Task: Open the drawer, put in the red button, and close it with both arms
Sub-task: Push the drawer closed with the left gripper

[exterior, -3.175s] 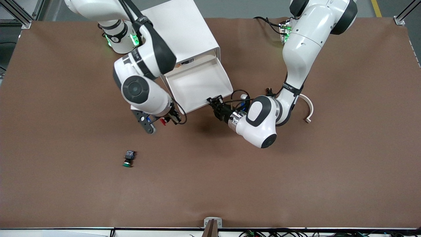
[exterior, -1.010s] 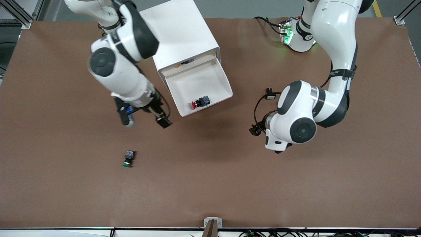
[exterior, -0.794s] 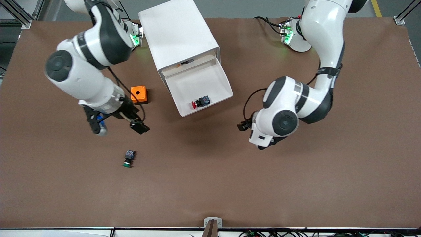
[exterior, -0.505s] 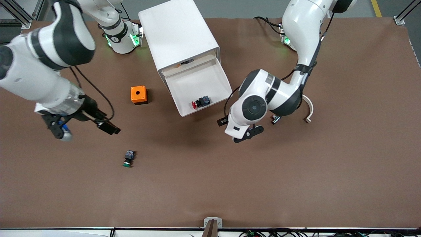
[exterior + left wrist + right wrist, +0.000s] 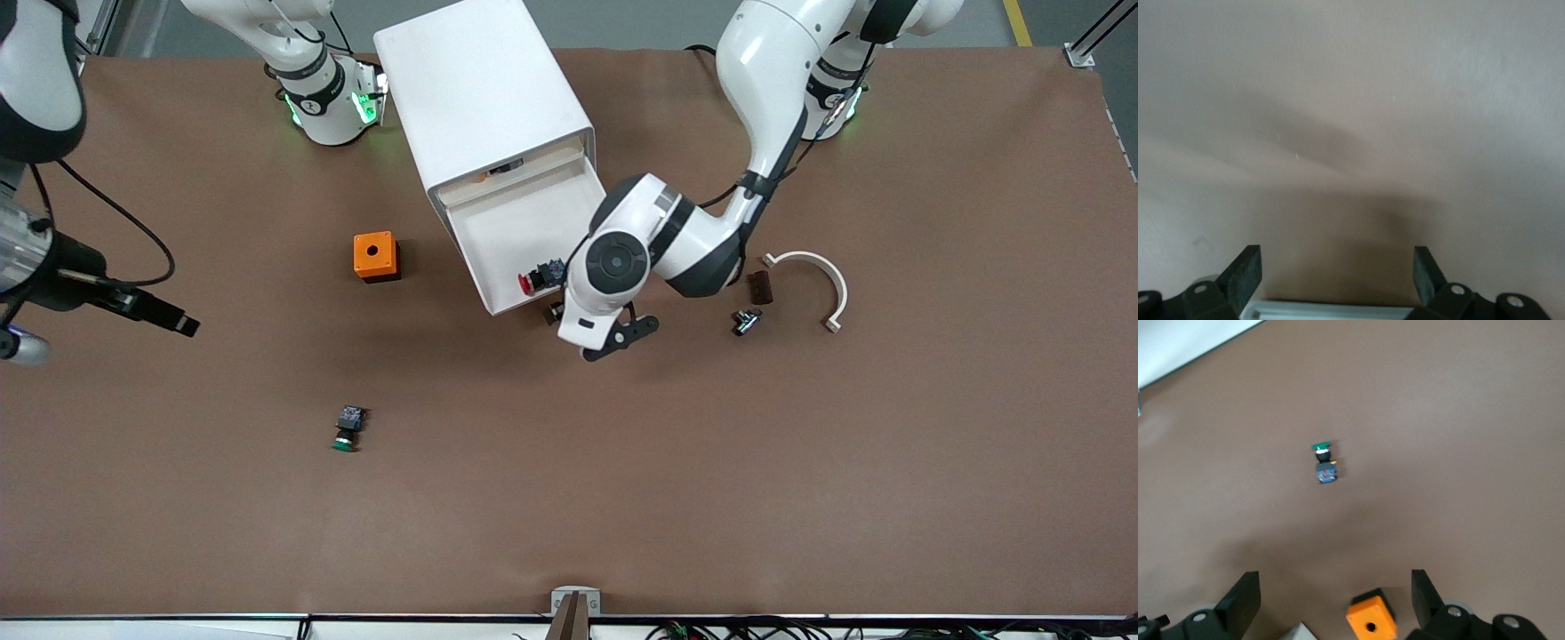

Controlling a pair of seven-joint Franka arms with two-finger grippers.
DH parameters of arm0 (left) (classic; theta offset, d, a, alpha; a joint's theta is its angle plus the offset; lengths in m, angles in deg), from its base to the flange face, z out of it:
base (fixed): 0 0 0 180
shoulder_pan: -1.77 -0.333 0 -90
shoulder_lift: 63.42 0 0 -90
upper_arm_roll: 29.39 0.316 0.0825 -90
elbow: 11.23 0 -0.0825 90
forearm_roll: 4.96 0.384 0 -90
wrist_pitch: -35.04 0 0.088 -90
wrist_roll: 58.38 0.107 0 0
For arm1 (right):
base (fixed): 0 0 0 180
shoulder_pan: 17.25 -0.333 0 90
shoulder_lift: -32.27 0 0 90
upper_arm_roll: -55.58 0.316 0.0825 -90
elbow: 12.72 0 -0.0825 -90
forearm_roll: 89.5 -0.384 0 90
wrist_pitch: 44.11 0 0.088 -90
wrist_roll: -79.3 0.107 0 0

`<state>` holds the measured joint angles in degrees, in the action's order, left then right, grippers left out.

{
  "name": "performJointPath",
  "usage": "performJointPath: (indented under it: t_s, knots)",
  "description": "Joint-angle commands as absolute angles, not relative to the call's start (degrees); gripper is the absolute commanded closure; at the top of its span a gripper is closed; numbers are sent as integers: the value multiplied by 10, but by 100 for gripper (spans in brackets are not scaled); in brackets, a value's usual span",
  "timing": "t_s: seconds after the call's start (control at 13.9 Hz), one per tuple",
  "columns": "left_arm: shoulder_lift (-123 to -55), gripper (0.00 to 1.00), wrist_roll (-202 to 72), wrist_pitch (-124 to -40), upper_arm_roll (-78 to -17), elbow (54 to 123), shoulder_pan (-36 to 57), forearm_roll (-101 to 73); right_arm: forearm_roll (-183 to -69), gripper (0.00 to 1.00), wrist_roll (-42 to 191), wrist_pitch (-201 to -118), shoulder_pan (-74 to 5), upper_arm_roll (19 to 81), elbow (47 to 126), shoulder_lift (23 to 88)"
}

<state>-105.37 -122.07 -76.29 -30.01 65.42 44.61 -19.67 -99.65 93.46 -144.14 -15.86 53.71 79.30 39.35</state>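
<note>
The white cabinet (image 5: 480, 89) stands near the arms' bases with its middle drawer (image 5: 507, 222) pulled out. The red button (image 5: 537, 278) lies on its side in the drawer, by the front edge. My left gripper (image 5: 594, 324) is open and empty, low in front of the drawer's front. In the left wrist view its fingers (image 5: 1245, 275) stand wide apart around the drawer's white front edge (image 5: 1338, 311). My right gripper (image 5: 98, 331) is open and empty, up over the table top toward the right arm's end. The right wrist view (image 5: 1335, 587) shows its fingers spread wide.
A green-capped button (image 5: 348, 427) lies nearer the front camera and shows in the right wrist view (image 5: 1325, 463). An orange box (image 5: 375, 256) with a hole sits beside the cabinet. A white curved piece (image 5: 837, 276), a brown block (image 5: 760, 286) and a small metal part (image 5: 745, 318) lie toward the left arm's end.
The right gripper let the red button go into the drawer, then swung out toward its end of the table. The left gripper has moved to the drawer's front.
</note>
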Motion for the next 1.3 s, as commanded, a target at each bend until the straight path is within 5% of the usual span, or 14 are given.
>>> performJointPath:
  t_s: [0.0, 0.29, 1.23]
  knots:
    - [-1045, 0, -1267, -761, -324, 667, 455, -192, -942, 0, 899, -1409, -146, 549, 794, 365]
    - [-1039, 0, -1303, -755, -352, 682, 476, -192, -932, 0, 848, -1347, -141, 549, 746, 366]
    - [-1031, 0, -1411, -727, -405, 685, 490, -184, -908, 0, 855, -1338, -151, 553, 716, 370]
